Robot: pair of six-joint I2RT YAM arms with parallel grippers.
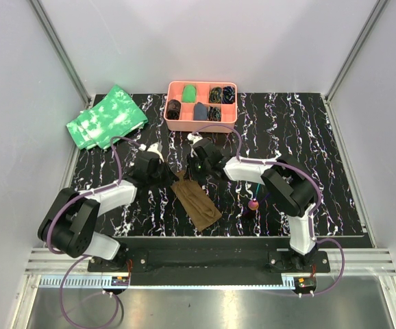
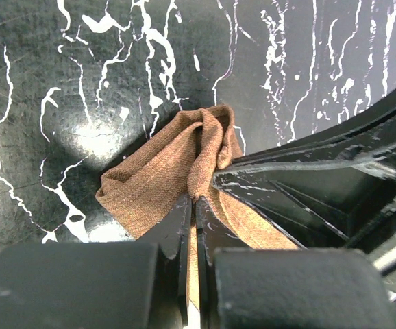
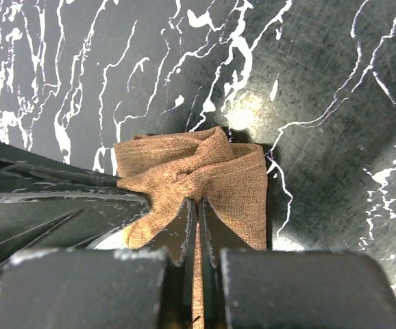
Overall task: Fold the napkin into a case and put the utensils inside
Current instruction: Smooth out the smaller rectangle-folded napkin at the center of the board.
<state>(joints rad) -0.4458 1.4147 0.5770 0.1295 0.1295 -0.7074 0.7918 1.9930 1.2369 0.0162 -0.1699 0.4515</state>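
Note:
The brown napkin lies as a narrow folded strip slanting across the middle of the black marbled table. Its far end is bunched up between both grippers. My left gripper is shut on that end, with cloth pinched between the fingertips and folds of napkin spilling past them. My right gripper is shut on the same end from the other side, with creased napkin ahead of it. The two grippers nearly touch. A utensil with a pink-red rounded end lies under the right arm, partly hidden.
A pink compartment tray with small dark and green items stands at the back centre. Green white-mottled cloths lie at the back left. The right arm's elbow hangs to the right of the utensil spot.

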